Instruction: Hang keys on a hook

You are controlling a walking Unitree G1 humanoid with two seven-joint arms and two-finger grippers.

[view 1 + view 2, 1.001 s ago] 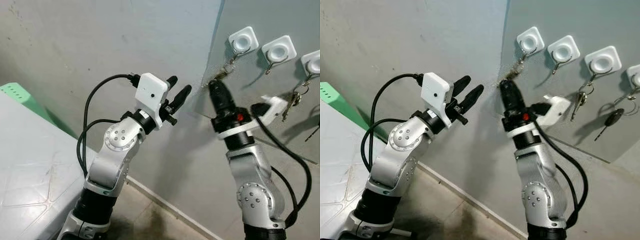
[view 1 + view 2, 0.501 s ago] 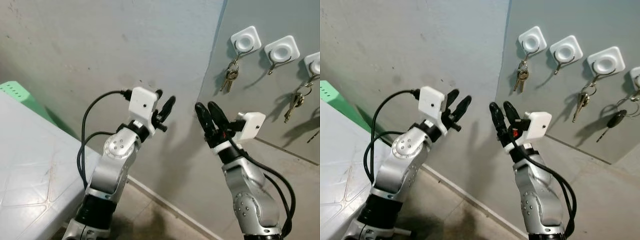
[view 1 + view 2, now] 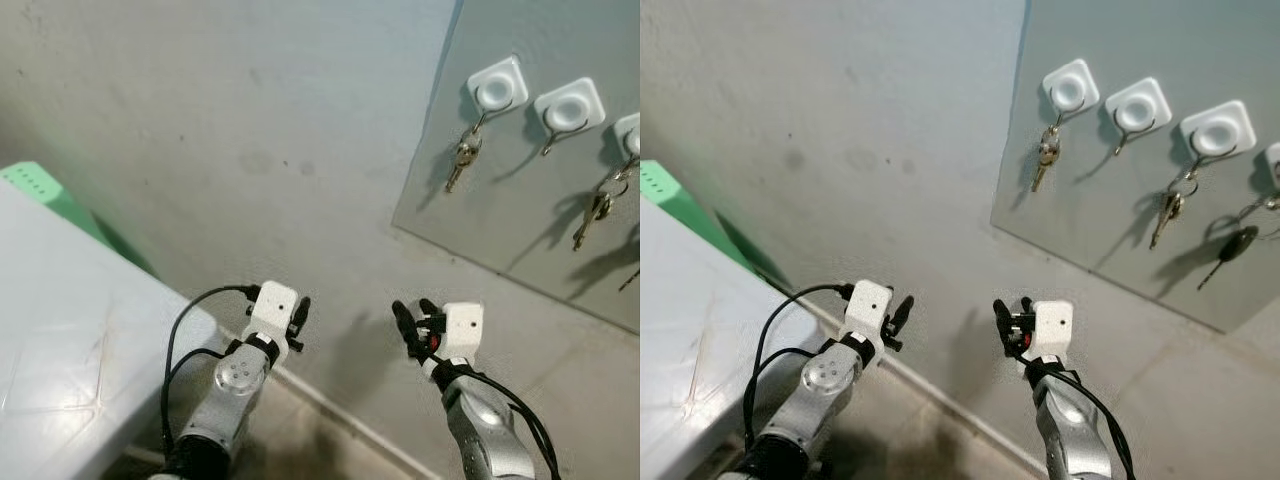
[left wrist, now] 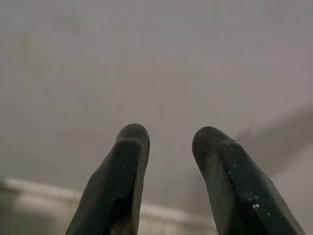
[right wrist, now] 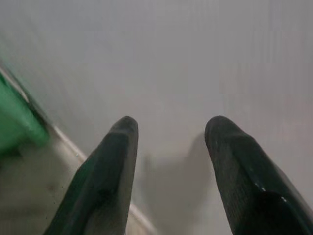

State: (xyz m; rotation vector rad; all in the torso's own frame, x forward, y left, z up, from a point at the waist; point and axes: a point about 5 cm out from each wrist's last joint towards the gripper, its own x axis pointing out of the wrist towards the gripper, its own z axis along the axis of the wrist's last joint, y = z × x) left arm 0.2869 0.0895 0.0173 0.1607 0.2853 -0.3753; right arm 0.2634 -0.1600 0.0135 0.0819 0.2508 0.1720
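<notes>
Since the keys point(image 3: 459, 163) hang from the first hook point(image 3: 498, 88) on the grey board point(image 3: 520, 215), the job looks done. Both the left gripper point(image 3: 299, 318) and right gripper point(image 3: 412, 318) sit low, open and empty (well apart from the keys).

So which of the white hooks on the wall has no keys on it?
The second white hook from the left. Its metal hook hangs bare, while the first hook holds a key bunch and the third hook holds keys too.
</notes>
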